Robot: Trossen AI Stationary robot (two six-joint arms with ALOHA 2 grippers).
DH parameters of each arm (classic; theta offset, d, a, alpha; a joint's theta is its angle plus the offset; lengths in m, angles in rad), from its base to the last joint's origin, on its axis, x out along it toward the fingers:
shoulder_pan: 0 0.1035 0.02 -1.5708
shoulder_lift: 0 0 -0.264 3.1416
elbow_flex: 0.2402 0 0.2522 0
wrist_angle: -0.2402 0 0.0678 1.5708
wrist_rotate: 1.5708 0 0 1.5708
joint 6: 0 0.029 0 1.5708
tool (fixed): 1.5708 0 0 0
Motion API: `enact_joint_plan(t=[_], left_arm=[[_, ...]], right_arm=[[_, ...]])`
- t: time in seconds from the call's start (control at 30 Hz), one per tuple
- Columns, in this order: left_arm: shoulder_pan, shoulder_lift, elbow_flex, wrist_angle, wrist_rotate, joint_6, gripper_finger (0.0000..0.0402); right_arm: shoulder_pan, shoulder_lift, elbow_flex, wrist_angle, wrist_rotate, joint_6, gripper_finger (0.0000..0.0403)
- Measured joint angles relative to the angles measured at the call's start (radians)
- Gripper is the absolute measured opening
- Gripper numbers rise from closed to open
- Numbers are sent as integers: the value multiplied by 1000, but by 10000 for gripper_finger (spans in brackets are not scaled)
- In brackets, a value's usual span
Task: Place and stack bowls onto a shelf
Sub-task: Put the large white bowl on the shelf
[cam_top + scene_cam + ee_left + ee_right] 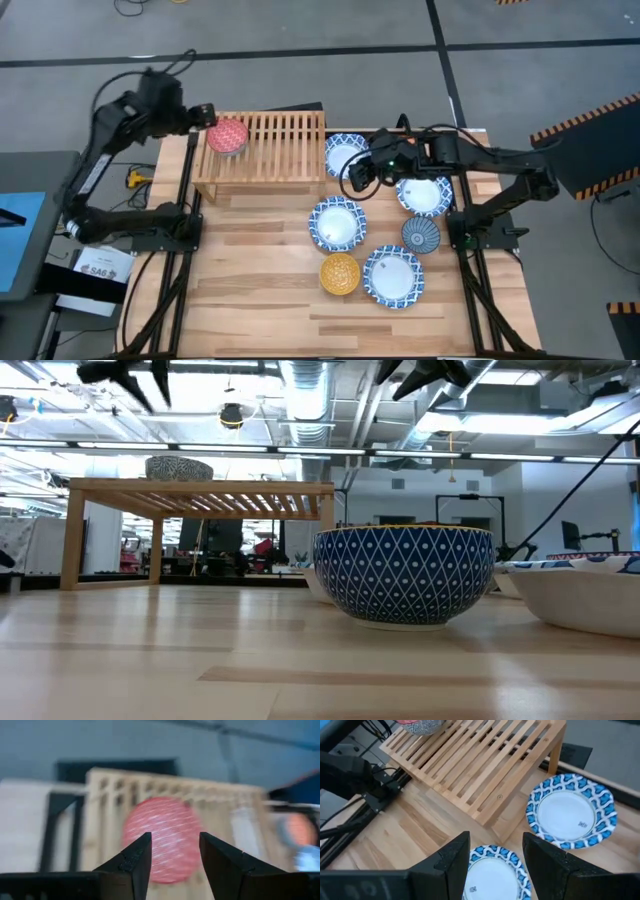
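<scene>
A red bowl [227,136] stands upright on its base on the left end of the light-wood shelf [270,150]. In the low view it shows as a patterned bowl [180,467] on the shelf top [200,488]. My left gripper [205,113] hangs open above the bowl's far-left side. In the left wrist view its fingers [175,852] frame the red bowl [162,837] without touching it. My right gripper [360,170] is open in the air over the table, right of the shelf. It hangs above two blue-and-white bowls [492,875] [571,812].
Right of the shelf on the butcher-block table [250,300] stand blue-and-white bowls [345,152] [337,222] [424,193] and one more [393,276], plus a dark blue bowl [420,235] and a yellow one [340,273]. The shelf's middle and right slats [485,765] are bare.
</scene>
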Motion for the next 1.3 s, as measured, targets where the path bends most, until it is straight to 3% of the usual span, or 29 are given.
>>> enact_joint_plan(t=[0.23,0.53,0.67,1.0,1.3], left_arm=[[-264,-184,-107,294,-1,77,149],[-600,-372,-601,970,21,79,149],[-692,-388,-731,1192,27,121,149],[-782,-393,-750,1227,26,311,149],[-791,-390,-750,1224,26,315,149]], right_arm=[[-1,-32,1,-18,0,-97,209],[-8,-19,0,-190,0,-97,209],[7,-22,1,-259,1,-93,209],[57,-70,-65,-226,6,-41,209],[70,-231,-372,-106,-1,342,209]])
